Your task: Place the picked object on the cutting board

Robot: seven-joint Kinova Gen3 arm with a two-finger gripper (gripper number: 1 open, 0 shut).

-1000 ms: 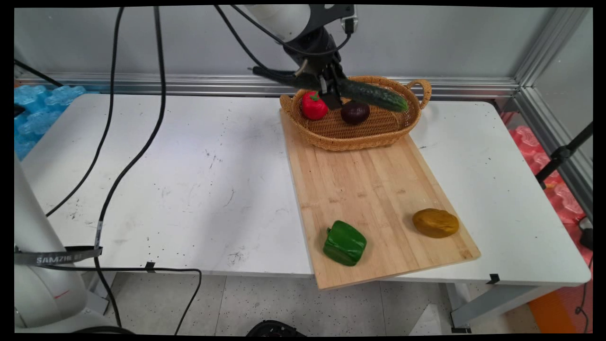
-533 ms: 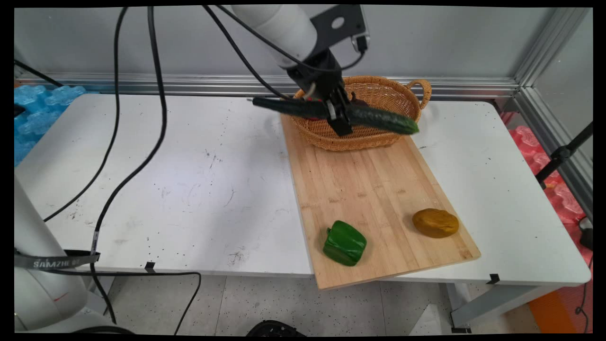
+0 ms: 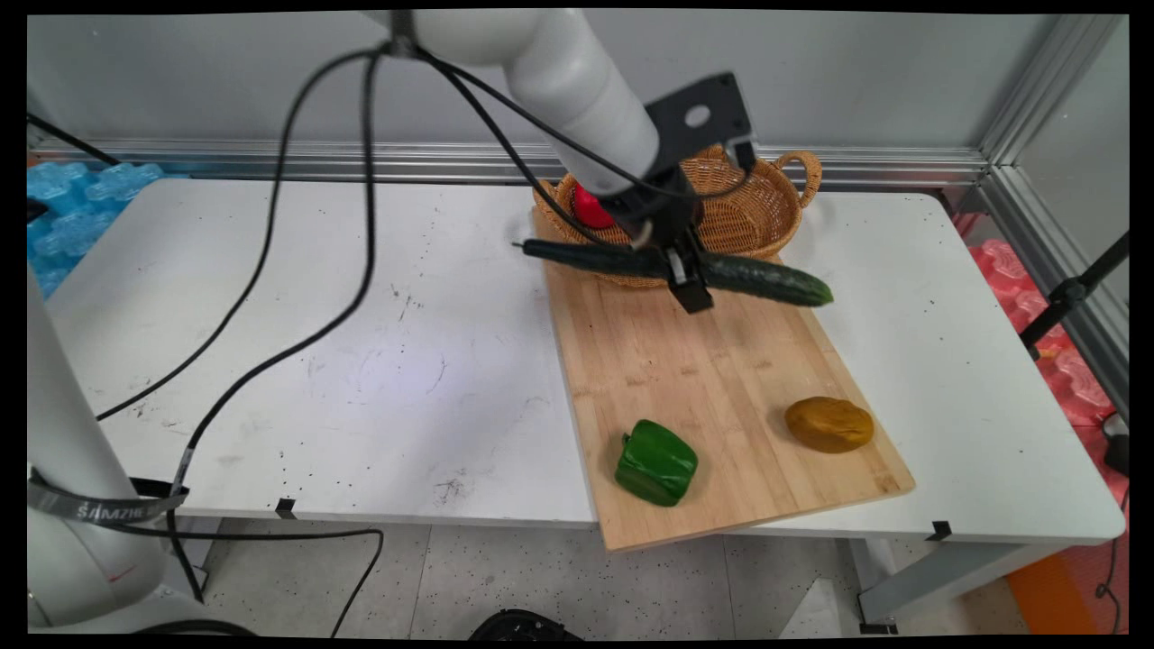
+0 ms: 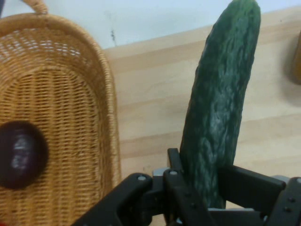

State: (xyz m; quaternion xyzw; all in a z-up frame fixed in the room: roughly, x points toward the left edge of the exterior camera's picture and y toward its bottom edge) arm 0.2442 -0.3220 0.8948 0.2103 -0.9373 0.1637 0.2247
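My gripper [image 3: 687, 281] is shut on a long dark green cucumber [image 3: 766, 278] and holds it level above the far end of the wooden cutting board [image 3: 712, 379], just in front of the wicker basket [image 3: 766, 225]. In the hand view the cucumber [image 4: 221, 108] rises between the gripper [image 4: 207, 188] linkage, over the board [image 4: 150, 117]. The basket [image 4: 66, 84] lies to the left there, with a dark purple onion-like vegetable [image 4: 21, 153] inside. A red vegetable [image 3: 590, 207] shows in the basket behind my arm.
A green bell pepper [image 3: 656, 461] and a brown potato [image 3: 828, 424] lie near the board's front end. Black cables [image 3: 297, 270] hang over the table's left half. The white table [image 3: 315, 361] stretches left of the board.
My gripper has carried the cucumber out of the basket, toward the near side and slightly right, and now holds it above the board's far end.
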